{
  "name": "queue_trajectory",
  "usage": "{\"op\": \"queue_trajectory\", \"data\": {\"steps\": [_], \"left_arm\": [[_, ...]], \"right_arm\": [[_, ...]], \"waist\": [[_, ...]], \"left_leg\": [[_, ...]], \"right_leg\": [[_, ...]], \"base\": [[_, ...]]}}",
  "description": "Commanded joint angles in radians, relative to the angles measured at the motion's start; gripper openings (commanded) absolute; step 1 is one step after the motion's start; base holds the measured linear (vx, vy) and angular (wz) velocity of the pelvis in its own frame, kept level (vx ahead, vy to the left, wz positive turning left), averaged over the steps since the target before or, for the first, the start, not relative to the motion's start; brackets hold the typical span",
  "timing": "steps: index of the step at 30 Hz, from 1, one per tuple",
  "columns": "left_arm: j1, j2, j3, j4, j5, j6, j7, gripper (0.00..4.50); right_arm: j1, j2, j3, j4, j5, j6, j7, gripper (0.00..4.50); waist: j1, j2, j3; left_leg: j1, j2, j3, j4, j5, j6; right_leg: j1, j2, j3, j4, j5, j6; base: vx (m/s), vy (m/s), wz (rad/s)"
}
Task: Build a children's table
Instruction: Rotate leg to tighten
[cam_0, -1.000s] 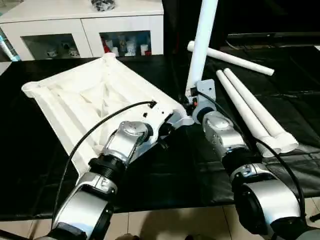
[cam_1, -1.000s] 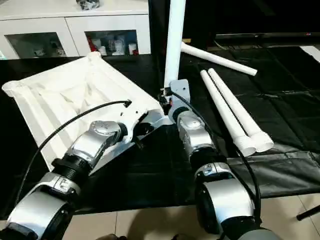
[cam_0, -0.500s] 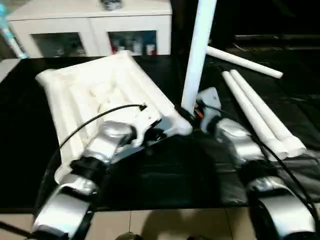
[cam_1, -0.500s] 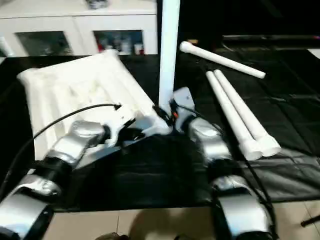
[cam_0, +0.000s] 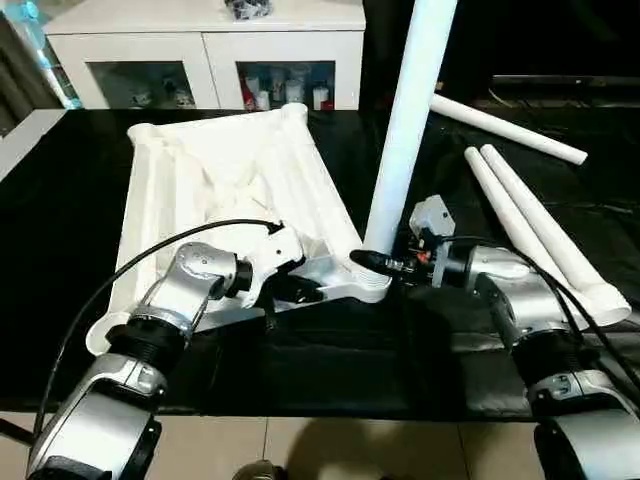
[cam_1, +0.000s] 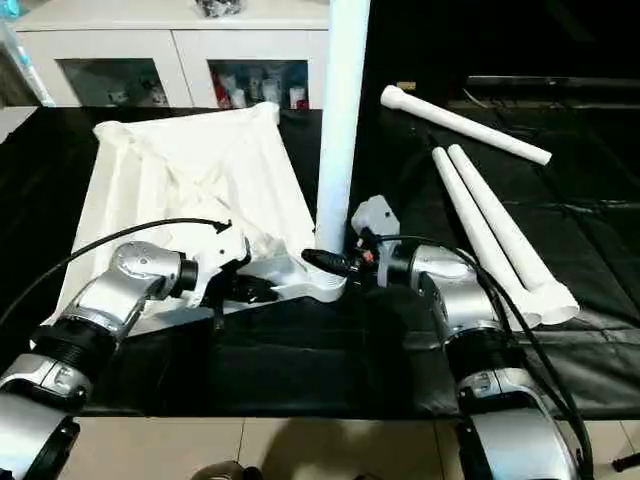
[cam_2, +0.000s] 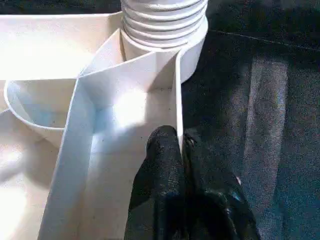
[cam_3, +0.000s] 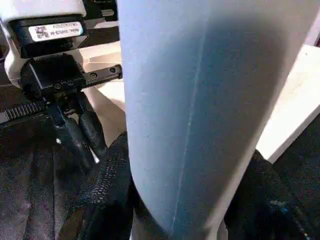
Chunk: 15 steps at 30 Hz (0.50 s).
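From the head views, the table top (cam_0: 225, 190) lies underside-up on the black tabletop (cam_0: 60, 250), so its sockets face up. One leg (cam_0: 405, 140) stands in the five o'clock corner socket; three spare legs (cam_0: 535, 225) wait toward two o'clock.

Left wrist: the left claw (cam_2: 180, 150) pinches the top's edge wall, steadying it.

Right wrist: the right claw (cam_3: 180, 200) clasps the upright leg, likely for screwing.

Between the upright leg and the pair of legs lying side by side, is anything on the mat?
No: in the left eye view the right gripper, closed on the upright leg, and its silver forearm are in the air above the bare black mat before the paired legs.
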Motion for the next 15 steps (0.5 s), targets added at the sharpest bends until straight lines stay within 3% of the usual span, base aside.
{"op": "queue_trajectory", "data": {"steps": [1,15], "left_arm": [[-0.057,0.010,0.030,-0.055,-0.041,-0.059,-0.044,0.00],[-0.047,0.011,0.012,-0.056,-0.038,-0.072,-0.073,0.00]], "right_arm": [[0.067,-0.027,0.063,0.067,-0.067,0.068,0.017,1.91],[0.093,-0.052,0.106,0.029,-0.082,0.083,0.082,1.91]], "waist": [[-0.002,-0.002,-0.074],[0.004,0.000,-0.075]], "left_leg": [[0.022,0.071,-0.023,-0.065,-0.218,0.064],[0.023,0.071,-0.024,-0.064,-0.219,0.063]], "right_leg": [[0.051,-0.098,0.052,-0.064,-0.239,-0.219],[0.051,-0.098,0.051,-0.064,-0.249,-0.214]], "base": [[0.000,0.000,0.00],[0.000,0.000,0.00]]}}
